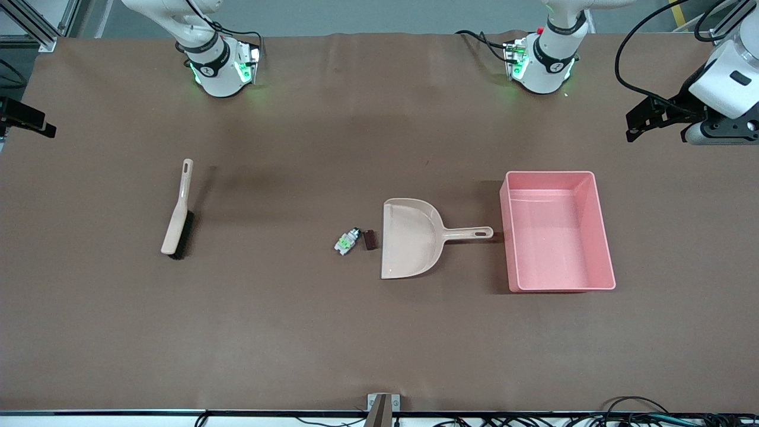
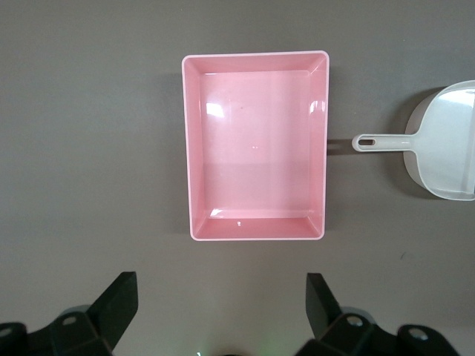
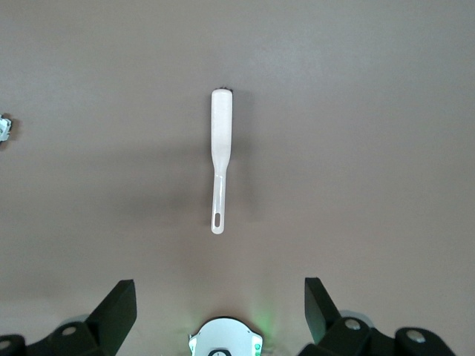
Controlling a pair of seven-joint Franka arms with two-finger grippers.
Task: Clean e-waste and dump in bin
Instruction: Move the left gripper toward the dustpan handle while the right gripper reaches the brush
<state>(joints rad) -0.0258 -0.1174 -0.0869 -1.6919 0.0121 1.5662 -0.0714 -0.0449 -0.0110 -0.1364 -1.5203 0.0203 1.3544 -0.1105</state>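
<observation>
front view: high across the worktop (image 1: pixel 296 332), facing both robot bases.
left wrist view: looks straight down from above the left hand (image 2: pixel 223 311); shares bin (image 2: pixel 254 144) and dustpan (image 2: pixel 445 141) with front.
right wrist view: straight down above the right hand (image 3: pixel 220 311); shares brush (image 3: pixel 220 148).

No text, label, brand, number or sign can be read anywhere. None is shown on the bin (image 1: pixel 556 284), on the dustpan (image 1: pixel 411 238), on the brush (image 1: pixel 178 213), on the e-waste (image 1: pixel 347 242) or on the brown surface (image 1: pixel 296 332). The small marks seen on the arm bases (image 1: pixel 220 65) cannot be made out.
</observation>
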